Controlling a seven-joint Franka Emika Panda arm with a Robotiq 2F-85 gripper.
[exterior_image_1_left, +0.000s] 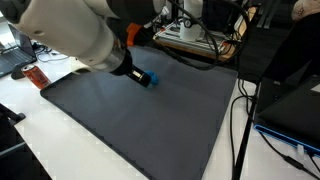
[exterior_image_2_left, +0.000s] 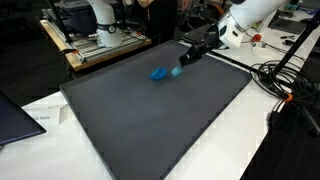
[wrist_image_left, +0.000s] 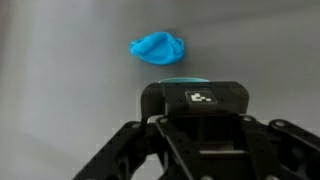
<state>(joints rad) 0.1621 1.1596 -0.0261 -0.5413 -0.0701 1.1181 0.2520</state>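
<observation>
My gripper (wrist_image_left: 195, 100) hangs low over a dark grey mat (exterior_image_2_left: 150, 120). Its fingers are about half open in the wrist view. A small teal object (wrist_image_left: 185, 80) shows just past the fingertips and looks pinched between them. It also shows at the gripper tip in an exterior view (exterior_image_2_left: 177, 70). A crumpled bright blue piece (wrist_image_left: 157, 48) lies on the mat just beyond the gripper, a short gap away. It appears in both exterior views (exterior_image_2_left: 158, 73) (exterior_image_1_left: 148, 80). The gripper shows in both exterior views (exterior_image_1_left: 135, 72) (exterior_image_2_left: 188, 58); the arm hides part of the mat.
The mat lies on a white table (exterior_image_2_left: 270, 150). Black cables (exterior_image_1_left: 240, 120) run along one table edge. A wooden bench with equipment (exterior_image_2_left: 100, 40) stands behind the mat. A red item (exterior_image_1_left: 36, 77) lies off the mat's corner.
</observation>
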